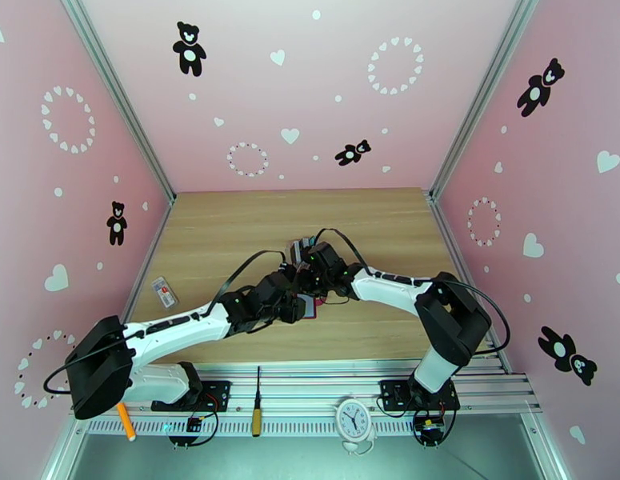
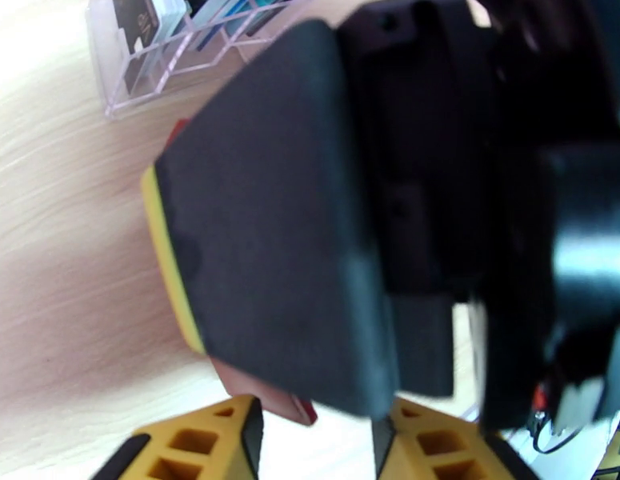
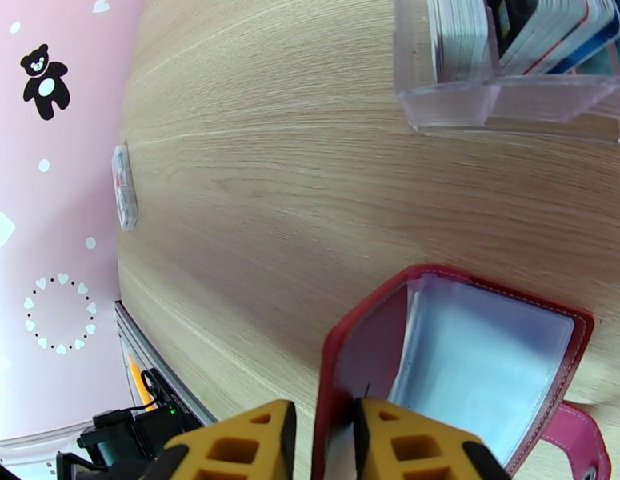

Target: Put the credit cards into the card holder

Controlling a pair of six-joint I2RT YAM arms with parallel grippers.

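Nearest to me, the right gripper is pinched narrow on the front cover of the card holder. It holds the red wallet propped open on the table, so the grey film pockets face up. In the left wrist view the left gripper hovers just beside a red corner of the wallet. Its fingers are apart and I see nothing clamped between them, though a blurred black bulk close to the lens blocks most of the wallet. I judge the wallet light and floppy: the cover will hinge and sag if I hold only one flap. I'd keep the pinch on the stitched edge rather than on the thin film, which looks easy to crease. Beyond it stands the clear rack with the credit cards packed upright in its slots. They should be stiff, thin, slick and nearly weightless. I'd take one across its faces by the top edge that stands proud, squeezing firmly because smooth plastic can slide. Farthest off, near the table's left edge, a small clear plastic case lies flat, awkward to lift.
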